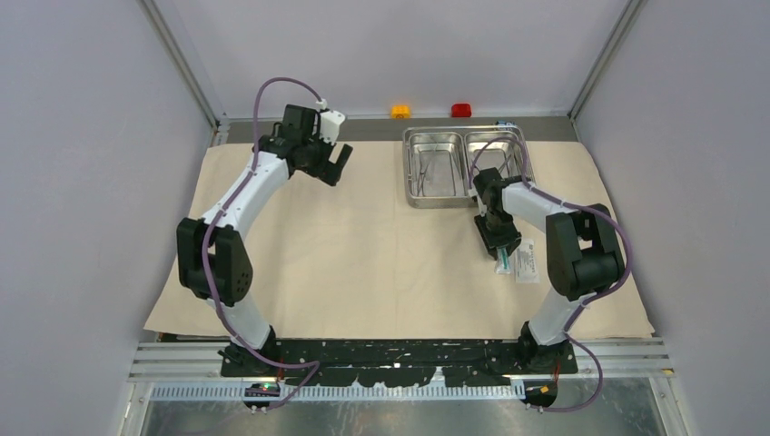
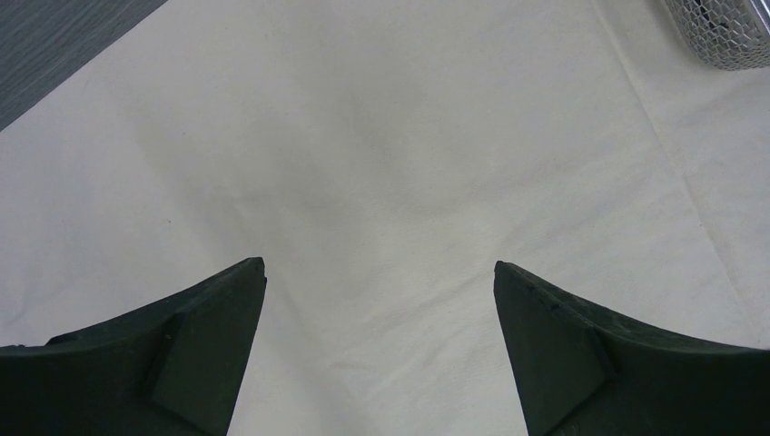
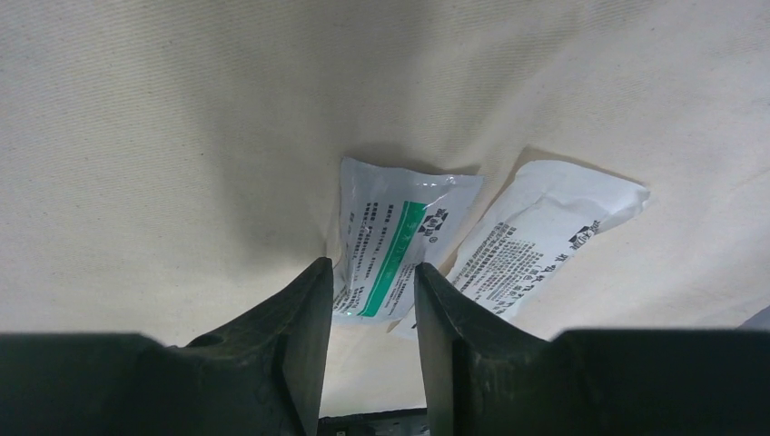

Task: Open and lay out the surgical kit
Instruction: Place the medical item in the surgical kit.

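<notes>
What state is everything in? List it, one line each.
cloth: spread flat.
steel tray: upright, slim instruments in its left compartment.
left gripper: open, empty, over bare cloth.
right gripper: jaws parted around a packet's end, grip unclear.
green-striped packet: lying on the cloth, near end between those jaws.
white packet: lying on the cloth beside it.

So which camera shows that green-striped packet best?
The right wrist view: the green-striped packet lies close up, stripe and print clear, between the fingers of the right gripper, beside a second packet. The top view shows a teal sliver by that gripper; the left wrist view shows none.
</notes>
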Controlling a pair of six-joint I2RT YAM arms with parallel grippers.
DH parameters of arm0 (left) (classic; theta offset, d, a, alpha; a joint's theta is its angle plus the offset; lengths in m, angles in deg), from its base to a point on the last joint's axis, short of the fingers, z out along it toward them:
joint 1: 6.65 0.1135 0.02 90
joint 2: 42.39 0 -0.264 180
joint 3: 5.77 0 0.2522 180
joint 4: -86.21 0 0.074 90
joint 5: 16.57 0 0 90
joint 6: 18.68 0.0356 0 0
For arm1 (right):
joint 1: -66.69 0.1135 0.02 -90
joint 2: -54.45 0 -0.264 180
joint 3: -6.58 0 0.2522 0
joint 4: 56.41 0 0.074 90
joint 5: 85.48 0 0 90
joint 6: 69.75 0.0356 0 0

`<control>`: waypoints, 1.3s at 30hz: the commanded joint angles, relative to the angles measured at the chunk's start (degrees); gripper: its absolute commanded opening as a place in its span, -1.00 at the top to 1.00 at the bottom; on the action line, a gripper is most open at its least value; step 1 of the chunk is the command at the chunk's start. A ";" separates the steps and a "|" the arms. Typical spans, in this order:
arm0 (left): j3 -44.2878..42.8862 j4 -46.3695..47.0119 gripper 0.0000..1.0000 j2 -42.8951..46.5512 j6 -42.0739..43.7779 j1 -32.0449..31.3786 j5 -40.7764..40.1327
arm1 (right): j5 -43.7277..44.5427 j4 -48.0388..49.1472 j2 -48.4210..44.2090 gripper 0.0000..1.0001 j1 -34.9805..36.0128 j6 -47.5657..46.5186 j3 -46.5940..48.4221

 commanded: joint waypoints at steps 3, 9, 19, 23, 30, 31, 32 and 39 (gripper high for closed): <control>0.16 0.50 -0.99 3.22 0.23 -0.25 -0.36 | -1.93 -2.86 -0.97 0.10 0.21 -0.03 2.22; 0.24 0.47 -1.00 3.31 0.41 -0.25 -0.71 | -3.90 -4.40 -2.69 0.08 0.17 -0.06 3.67; -0.10 0.52 -1.00 2.83 0.72 -0.25 -0.94 | -6.49 -4.05 -2.89 0.40 0.15 -1.08 3.34; -0.11 0.52 -0.99 2.74 1.11 -0.25 -1.06 | -8.73 -3.31 -4.79 0.41 0.16 -1.88 3.57; -0.16 0.00 -0.99 3.18 1.15 -0.25 -2.06 | -9.27 -0.75 -10.90 0.17 0.14 -1.91 8.90; 0.03 0.06 -0.99 3.44 1.22 -0.25 -2.82 | -8.84 -0.21 -11.29 0.11 0.16 -1.81 10.39; 0.25 0.08 -1.00 3.88 1.49 -0.25 -3.39 | -8.15 0.38 -11.39 0.07 0.18 -1.70 11.92; 6.37 2.67 -1.00 8.88 2.82 -0.25 -4.47 | -5.86 6.13 -7.39 -0.28 -0.12 0.87 24.01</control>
